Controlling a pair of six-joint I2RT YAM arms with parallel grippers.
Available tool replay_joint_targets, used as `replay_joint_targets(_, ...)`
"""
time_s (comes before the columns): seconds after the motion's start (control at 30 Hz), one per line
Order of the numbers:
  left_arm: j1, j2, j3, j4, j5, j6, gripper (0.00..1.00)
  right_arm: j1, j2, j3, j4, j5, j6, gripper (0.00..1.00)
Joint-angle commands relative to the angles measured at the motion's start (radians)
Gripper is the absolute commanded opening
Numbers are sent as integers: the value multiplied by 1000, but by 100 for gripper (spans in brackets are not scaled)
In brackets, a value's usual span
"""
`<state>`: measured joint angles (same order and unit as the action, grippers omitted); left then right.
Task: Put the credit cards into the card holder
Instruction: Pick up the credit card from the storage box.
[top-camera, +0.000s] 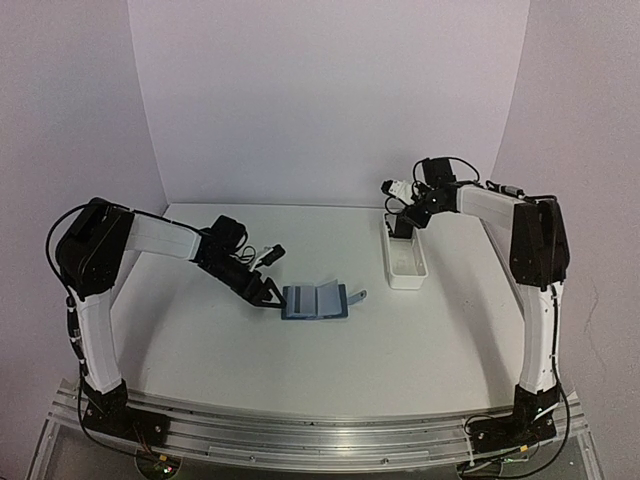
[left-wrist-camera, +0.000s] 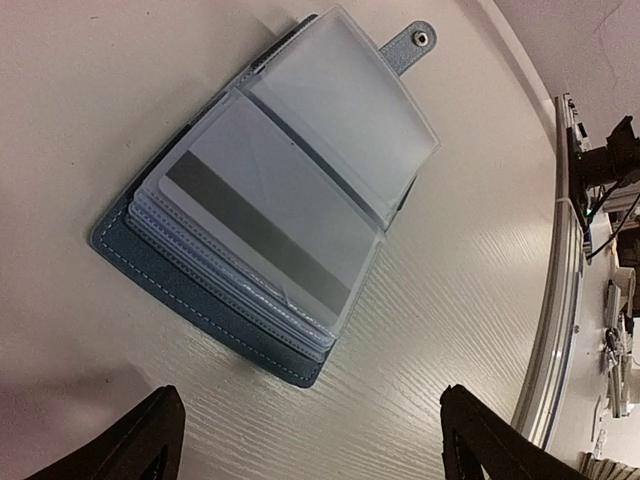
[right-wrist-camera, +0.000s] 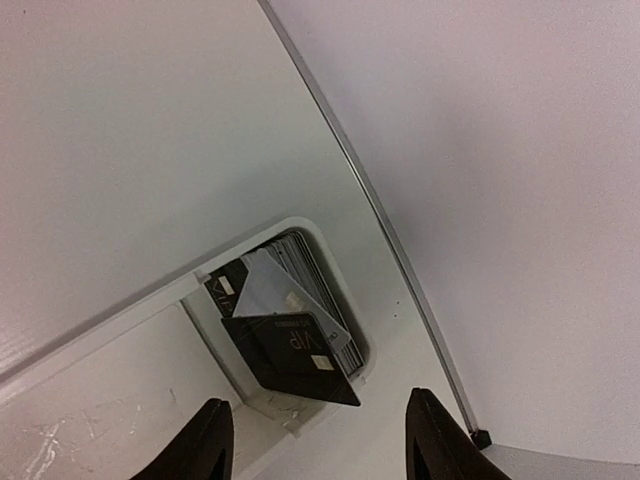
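Note:
The blue card holder (top-camera: 315, 301) lies open on the table with its clear sleeves up and its clasp tab (top-camera: 357, 296) pointing right. In the left wrist view, one sleeve of the card holder (left-wrist-camera: 200, 292) holds a pale card with a dark stripe (left-wrist-camera: 270, 225). My left gripper (top-camera: 268, 292) (left-wrist-camera: 315, 450) stands open just left of it, nothing between its fingers. Several credit cards stand in the end compartment of the white tray (right-wrist-camera: 110, 320), a black one (right-wrist-camera: 290, 350) leaning in front of a white one (right-wrist-camera: 275, 295). My right gripper (top-camera: 405, 218) (right-wrist-camera: 320, 445) hovers open above them, apart from them.
The long white tray (top-camera: 408, 268) lies at the back right, running front to back. The table's back edge and the wall (right-wrist-camera: 500, 200) stand close behind it. An aluminium rail (left-wrist-camera: 560, 300) borders the table's near edge.

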<state>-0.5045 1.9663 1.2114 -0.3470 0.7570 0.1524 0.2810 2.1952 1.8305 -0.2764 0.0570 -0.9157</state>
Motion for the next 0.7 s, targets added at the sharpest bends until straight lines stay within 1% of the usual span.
replay_joint_targets(0.0,25,34,30,41,19,13,88,-23,44,113,17,-122,-180,55)
replay_joint_targets(0.1,34,56,28,57,32,11,88,-33,101,183,16,-162,-162,48)
replay_joint_targets(0.2,47,81,28,83,33,2,88,-55,130,212,16,-192,-138,41)
replay_joint_targets(0.23,51,89,29,87,40,1,88,-65,136,220,15,-231,-107,38)
replay_joint_targets(0.27,52,90,31,88,41,1,88,-72,136,223,15,-242,-100,37)
replay_joint_targets(0.3,56,97,34,88,45,2,88,-85,136,228,13,-303,-80,35)
replay_joint_targets(0.43,60,113,49,80,45,0,88,-97,149,241,-3,-377,-64,33)
replay_joint_targets(0.67,60,117,69,59,48,-6,88,-112,233,321,-4,-426,-11,30)
